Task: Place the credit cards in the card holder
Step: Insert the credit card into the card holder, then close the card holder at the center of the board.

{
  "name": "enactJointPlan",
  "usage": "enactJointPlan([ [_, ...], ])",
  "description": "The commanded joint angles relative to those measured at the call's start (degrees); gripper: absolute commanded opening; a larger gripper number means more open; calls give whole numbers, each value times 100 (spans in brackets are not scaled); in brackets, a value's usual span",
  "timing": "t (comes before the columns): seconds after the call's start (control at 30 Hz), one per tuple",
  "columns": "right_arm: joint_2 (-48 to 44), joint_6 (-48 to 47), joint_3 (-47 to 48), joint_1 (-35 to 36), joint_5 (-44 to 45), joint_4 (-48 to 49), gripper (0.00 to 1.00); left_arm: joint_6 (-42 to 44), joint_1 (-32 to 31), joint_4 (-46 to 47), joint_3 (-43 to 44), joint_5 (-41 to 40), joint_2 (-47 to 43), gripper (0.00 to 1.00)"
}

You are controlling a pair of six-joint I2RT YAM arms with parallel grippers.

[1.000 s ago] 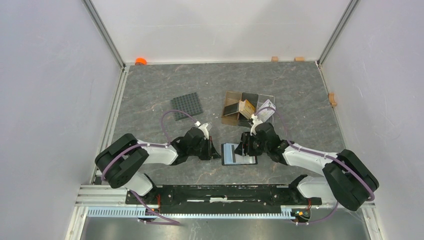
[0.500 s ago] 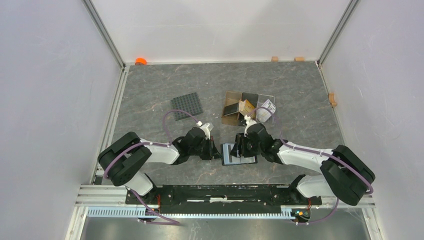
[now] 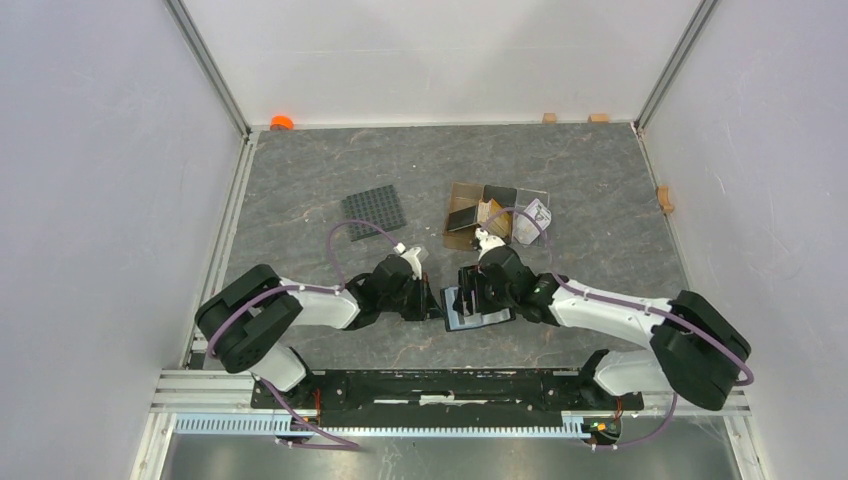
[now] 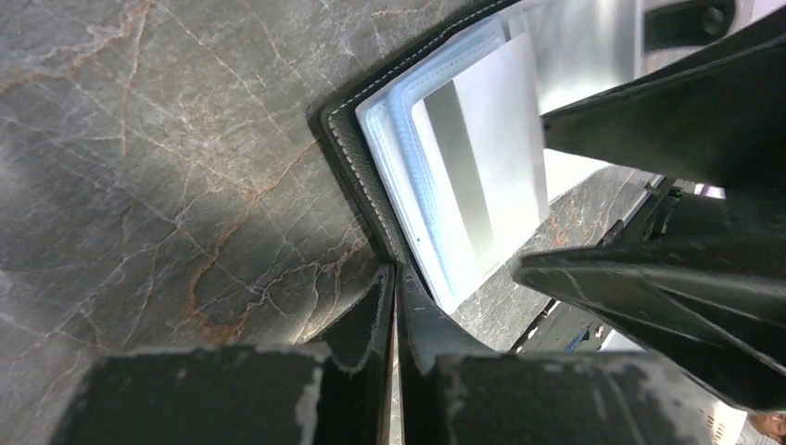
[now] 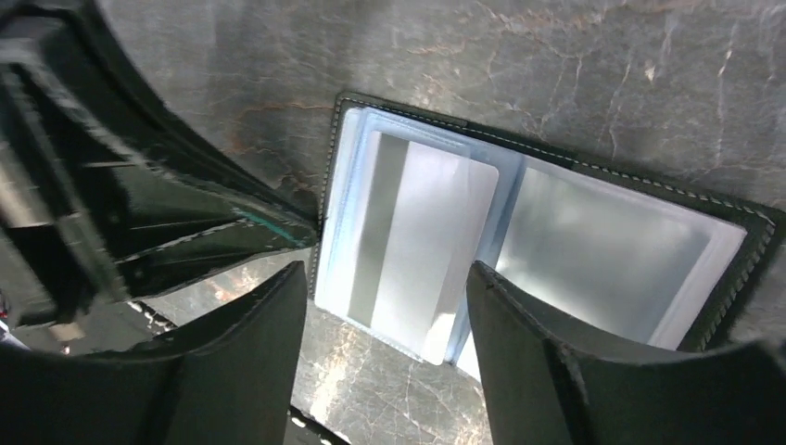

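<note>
The card holder [image 3: 478,310] lies open on the table, black outside and pale blue-grey inside [image 5: 612,250]. A whitish credit card [image 5: 417,241] with a grey stripe rests in its left half, its lower end sticking out past the sleeve. My right gripper [image 5: 385,273] hovers open over it, one finger [image 5: 250,352] on each side of the card and neither touching it. My left gripper [image 4: 396,278] is shut, its tips against the holder's black stitched edge [image 4: 357,176]. A black item and a tan block stand in the brown box.
A brown translucent box [image 3: 468,216] and a clear tray [image 3: 533,217] sit just behind the right arm. A black gridded mat [image 3: 374,211] lies at back left. An orange object [image 3: 282,122] and small wooden blocks [image 3: 549,117] line the far walls.
My right gripper has moved left over the open holder, and its jaws have widened away from the card. The left gripper has barely moved.
</note>
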Motion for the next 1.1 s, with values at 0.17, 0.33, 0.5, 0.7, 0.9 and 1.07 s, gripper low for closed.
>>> enactJointPlan([
  [0.17,-1286,-973,819,55,1157,-1444,90,297,-69,-1405,126,-701,-859,46],
  [0.33,-1940,-1301,857,-417,1667,-2205,98,677,104,-2461,350,-707,-1695,79],
  [0.5,-2323,-1648,590,-1585,1178,-2324,98,1675,213,-4570,1479,-909,-2520,92],
  [0.7,-2171,-1977,245,-2516,488,-2134,98,2864,579,-5990,2996,-1079,-2771,100],
  [0.9,-1882,-1957,-93,-2686,19,-1712,89,3397,1434,-5936,3082,-1184,-2566,100],
  [1.07,-1552,-1910,-246,-2685,-310,-1396,77,3415,1619,-5716,2830,-1061,-2503,100],
])
